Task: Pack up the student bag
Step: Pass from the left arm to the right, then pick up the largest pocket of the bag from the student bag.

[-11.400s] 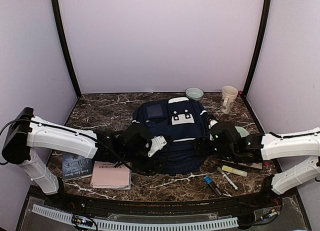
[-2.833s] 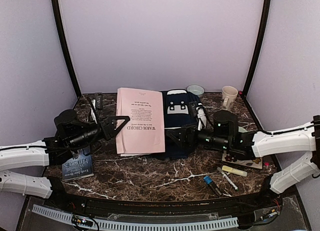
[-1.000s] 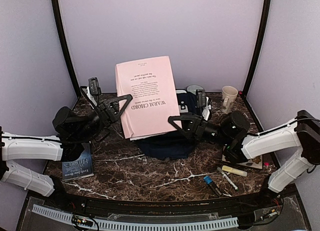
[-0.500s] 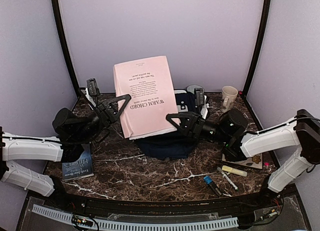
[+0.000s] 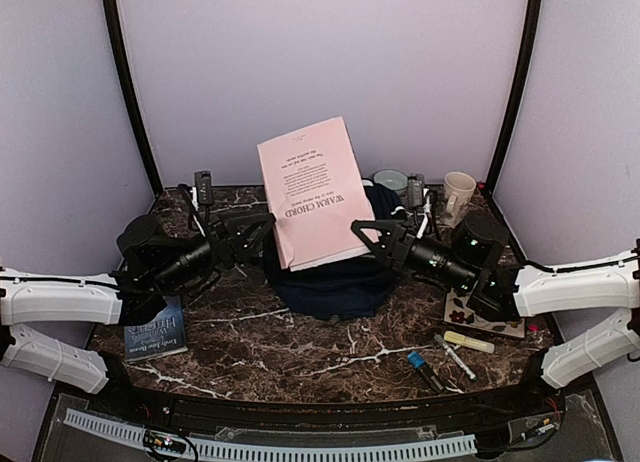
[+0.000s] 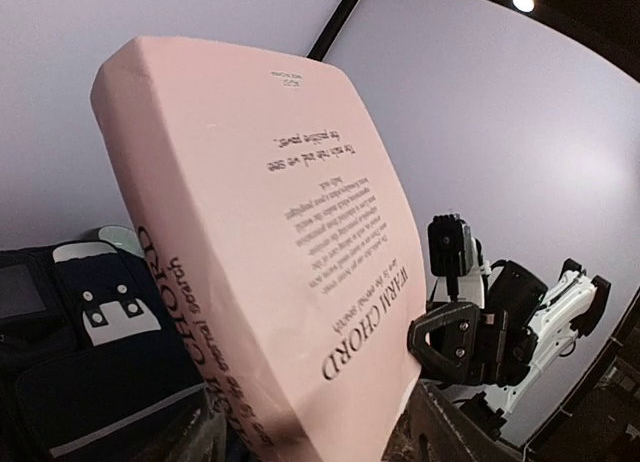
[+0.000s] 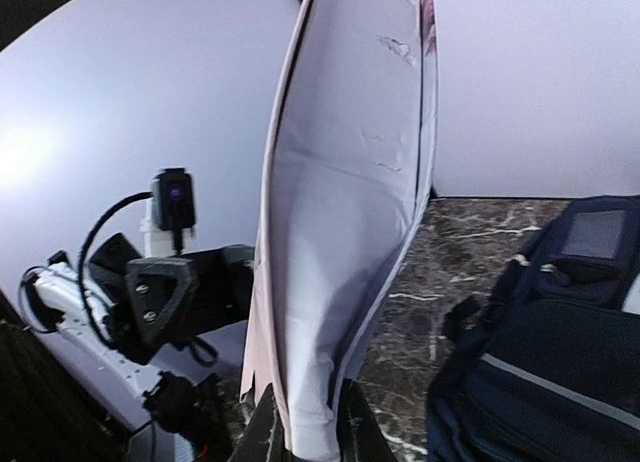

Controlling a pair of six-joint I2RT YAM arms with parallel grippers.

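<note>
Pink book (image 5: 312, 192) upright over student bag (image 5: 335, 282), blocking approach from above, open marble table (image 5: 300, 347) in front

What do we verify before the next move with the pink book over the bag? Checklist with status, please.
1. Right claw gripping pink book: ok, shut on its lower edge.
2. Left claw released: ok, jaws stand open beside the book's lower left edge.
3. Left claw clear of the book: cannot tell, very close.
4. Book over student bag: ok, upright and slightly tilted above it.
5. Bag opening ready under the book: cannot tell, hidden by the book.
6. Mug and bowl out of the way: ok, behind the bag.
</note>
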